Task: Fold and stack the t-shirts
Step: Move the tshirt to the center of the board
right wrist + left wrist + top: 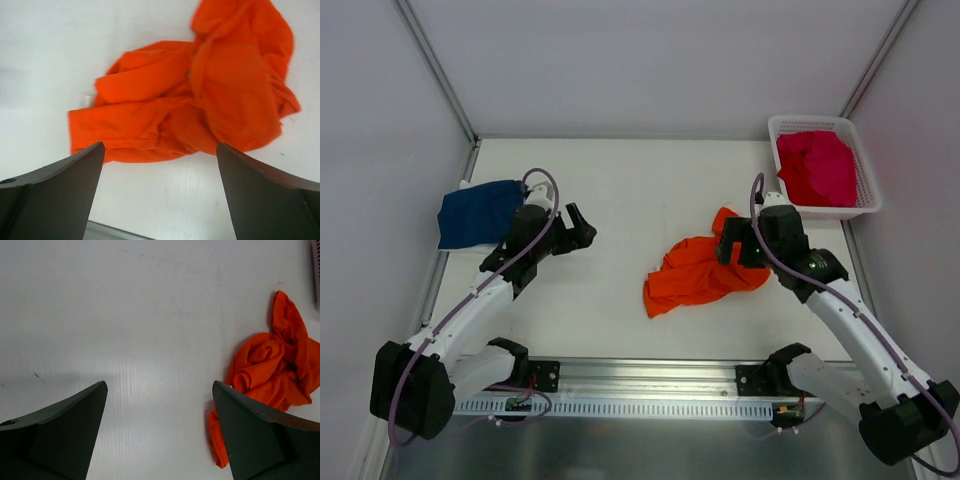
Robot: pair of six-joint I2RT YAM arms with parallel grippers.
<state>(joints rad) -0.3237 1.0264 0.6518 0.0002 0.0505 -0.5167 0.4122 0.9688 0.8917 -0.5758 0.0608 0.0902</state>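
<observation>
Orange t-shirt point(700, 272), rumpled into soft folds, lies right of centre on the smooth white surface point(620, 180), partly under the right fingers point(55, 190), which are spread wide and hold nothing. The left fingers point(60, 435) are spread too, beside the flat navy t-shirt point(478, 212) near the left edge. Magenta-pink t-shirts point(817, 166) heap in the white lattice basket point(868, 205) at the far right corner. Bare surface stretches between the arms.

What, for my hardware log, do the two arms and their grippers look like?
Both the left arm and the right arm have white tubular links, black joint housings and black bases. A mauve cable loops along each. The left gripper and right gripper are dark grey-black, with broad, wedge-shaped fingers tapering to blunt tips. No markings are legible.
</observation>
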